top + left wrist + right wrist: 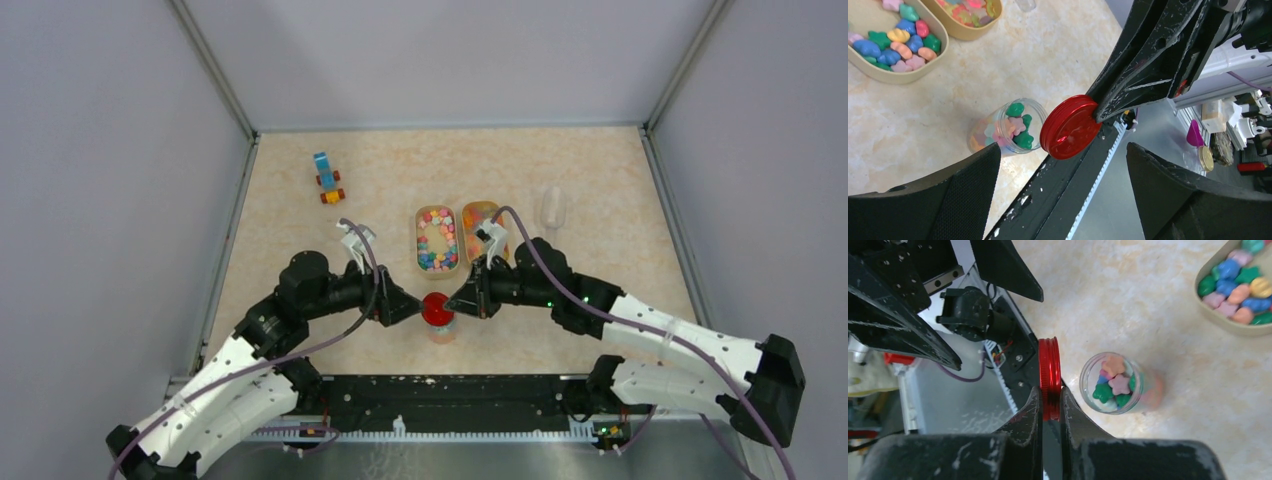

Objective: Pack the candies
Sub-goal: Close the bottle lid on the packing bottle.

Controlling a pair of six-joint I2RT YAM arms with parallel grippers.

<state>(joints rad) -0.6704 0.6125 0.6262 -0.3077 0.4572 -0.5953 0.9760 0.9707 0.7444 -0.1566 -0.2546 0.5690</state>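
While right hand (pixel 1050 401) clamps red lid (pixel 1049 371) by its edge mid-frame, left hand (pixel 1063 150) gapes wide; candies (pixel 1118 385) fill clear jar (pixel 1151 390) beside lid, more in two trays (pixel 437 208) upper centre on table (pixel 300 200).

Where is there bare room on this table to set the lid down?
Free: the far strip beyond the trays; left, between the toy vehicle and the left arm; right, past the scoop. Crowded: mid-table, where left gripper and right gripper meet at the jar.
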